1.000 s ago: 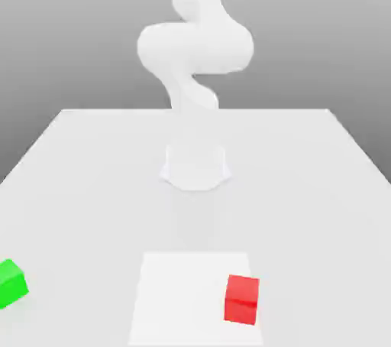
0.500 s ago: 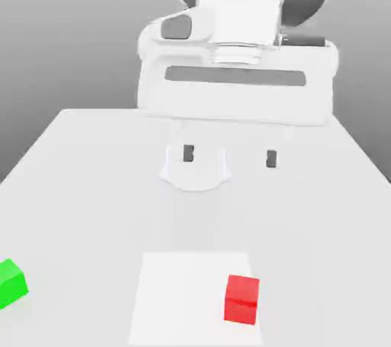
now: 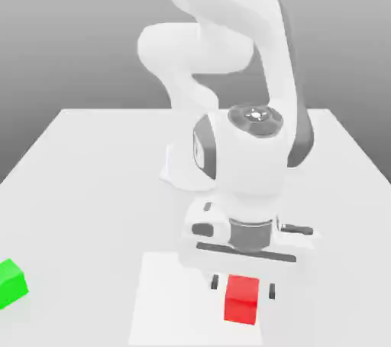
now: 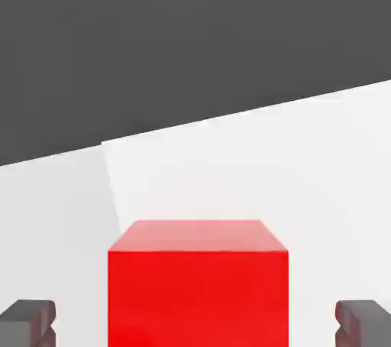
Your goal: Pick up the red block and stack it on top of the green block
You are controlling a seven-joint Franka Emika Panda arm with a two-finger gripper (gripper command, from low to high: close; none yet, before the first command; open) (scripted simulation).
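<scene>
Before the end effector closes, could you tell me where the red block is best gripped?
Grip the red block across its two flat vertical side faces, coming straight down from above. It sits square on the table, and the end effector already straddles it, one finger on each side.

I see a matt, smooth red block [image 3: 243, 297], a smooth white table [image 3: 92, 185], and dark matt fingertips [image 4: 29, 321].

The scene is lit evenly and brightly, without glare. Only faint shading is cast on the table [image 3: 84, 177]. The white arm [image 3: 229, 70] is rendered soft-edged against a graded grey backdrop.
</scene>
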